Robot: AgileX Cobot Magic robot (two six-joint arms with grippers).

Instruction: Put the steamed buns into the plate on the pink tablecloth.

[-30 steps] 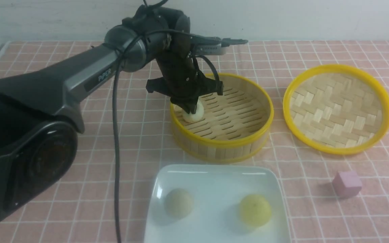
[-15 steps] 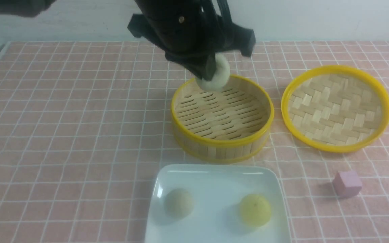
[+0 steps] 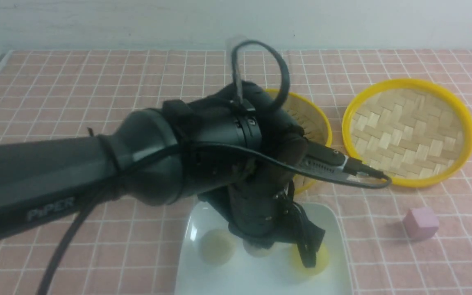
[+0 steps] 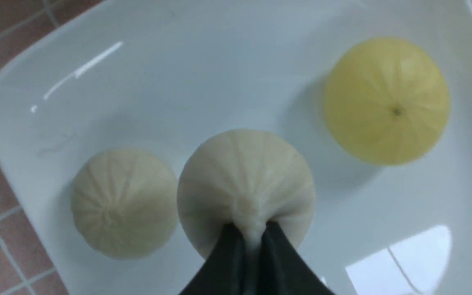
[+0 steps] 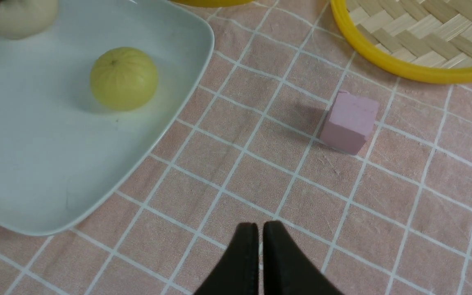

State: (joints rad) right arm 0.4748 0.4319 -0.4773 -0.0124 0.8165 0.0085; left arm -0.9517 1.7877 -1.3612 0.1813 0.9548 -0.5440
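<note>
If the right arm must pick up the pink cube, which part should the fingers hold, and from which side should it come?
Best from straight above, I think, the fingers closing on two opposite side faces of the pink cube. It rests flat on the pink tablecloth, apart from everything else, and its faces are flat and parallel.

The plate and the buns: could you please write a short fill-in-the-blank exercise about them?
The left gripper pinches a cream bun over the white ____.
____ more buns lie there: the second cream bun and the yellow bun.
The small cube lies on the pink ____.
Missing words: plate; two; tablecloth.
</note>
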